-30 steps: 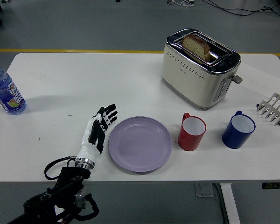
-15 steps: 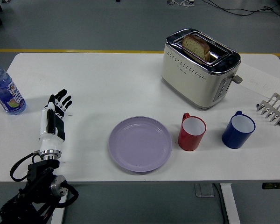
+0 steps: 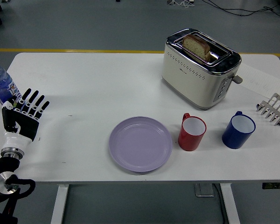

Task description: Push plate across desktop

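My left hand (image 3: 22,116) sits at the far left edge of the surface (image 3: 93,84), fingers (image 3: 33,103) straight and spread, pointing away from me, gripping nothing. I see no right hand in my view.

The plate (image 3: 140,143), lilac and round, lies flat well to the right of my hand, near the front edge of the surface, with a wide stretch of bare white between the two. Nothing touches it from my side.

Just past my fingertips, slightly to their left, stands a water bottle (image 3: 1,84) with a blue cap; from here I cannot tell whether my hand brushes it or only overlaps it in the view.

Farther right than the plate, just beside its rim, stands a red mug (image 3: 192,132), upright and open to me, its handle toward the far side. Beyond that is a blue mug (image 3: 238,129), apart from the red one. Behind both mugs, farther from me, is a cream toaster (image 3: 199,68) with a slice of bread (image 3: 197,46) standing up out of one slot. At the extreme right sits a small metal toast rack (image 3: 273,108).
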